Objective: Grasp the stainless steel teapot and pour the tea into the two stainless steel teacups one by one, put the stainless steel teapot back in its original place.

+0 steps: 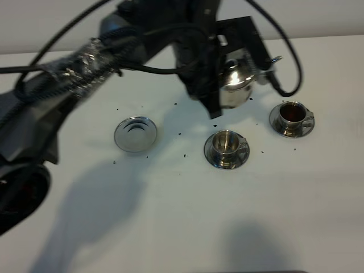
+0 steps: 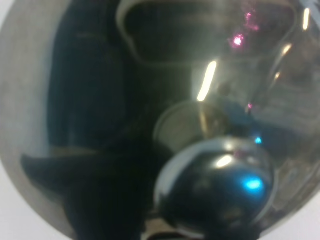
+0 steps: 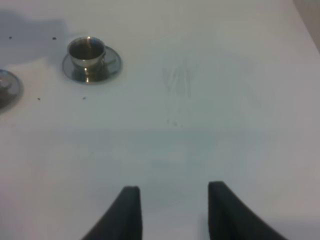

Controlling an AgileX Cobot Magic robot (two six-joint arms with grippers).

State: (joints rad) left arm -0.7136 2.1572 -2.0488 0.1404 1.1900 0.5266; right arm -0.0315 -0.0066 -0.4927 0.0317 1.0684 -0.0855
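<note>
Altogether one teapot (image 1: 236,85), two teacups (image 1: 226,143) (image 1: 292,114).

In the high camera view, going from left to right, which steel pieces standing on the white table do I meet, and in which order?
Empty round saucer → middle teacup on its saucer → teacup holding dark tea, also on a saucer.

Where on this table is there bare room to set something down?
The whole near stretch of table, in front of the empty saucer and the middle cup, is bare. So is the gap between those two. It is crowded at the back right, where the teapot hangs beside the filled cup.
</note>
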